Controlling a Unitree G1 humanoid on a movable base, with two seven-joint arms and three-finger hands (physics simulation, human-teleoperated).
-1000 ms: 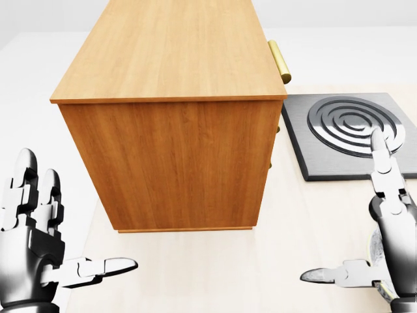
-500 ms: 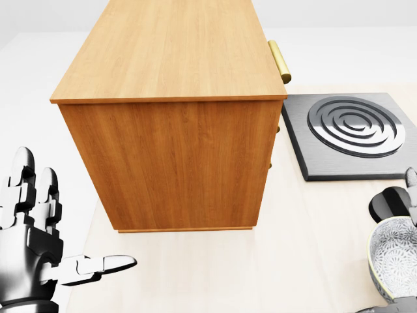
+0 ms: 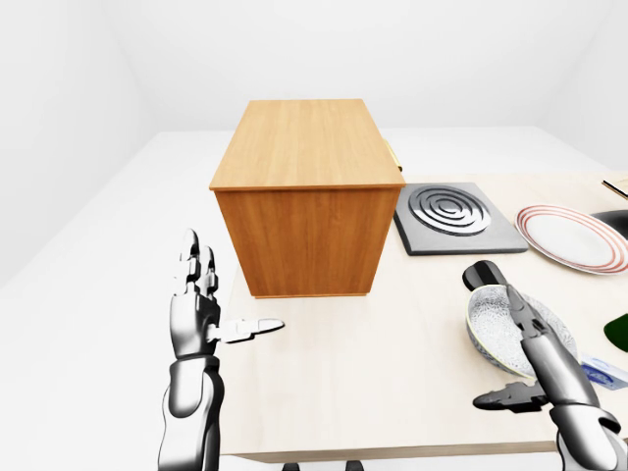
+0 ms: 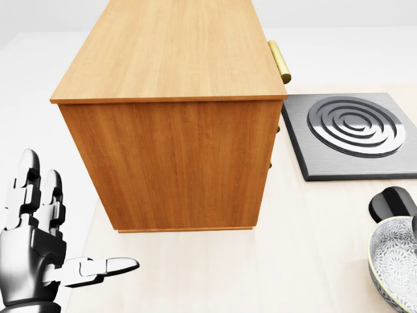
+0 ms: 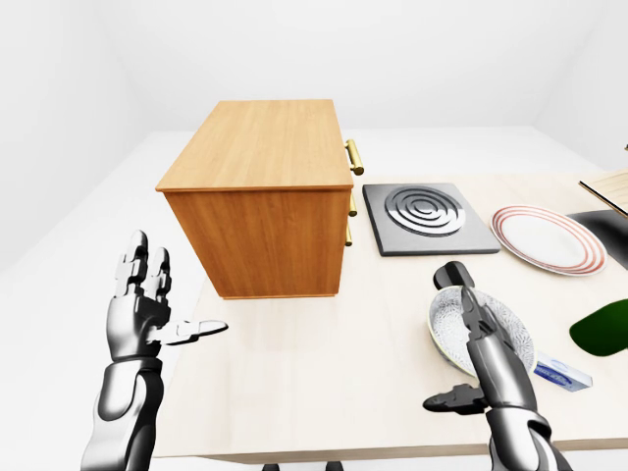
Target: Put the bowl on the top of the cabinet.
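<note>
At lower right of the right-eye view the right hand (image 5: 478,365) is spread, its long fingers (image 5: 483,324) lying over the near rim of the bowl (image 5: 461,329) and its thumb stuck out to the left, gripping nothing; the bowl rests on the table (image 5: 324,343), well to the right of the cabinet (image 5: 257,201), while the left hand (image 5: 147,309) hangs spread and empty at lower left. To take the bowl well, I judge the fingers should hook over the rim with the thumb brought in under its wall before any lift toward the cabinet's top. The head view cuts off most of the bowl and nearly the whole right hand, whether the fingers actually touch the rim is hard to tell, and the dark round thing (image 5: 449,276) just above the bowl cannot be identified.
</note>
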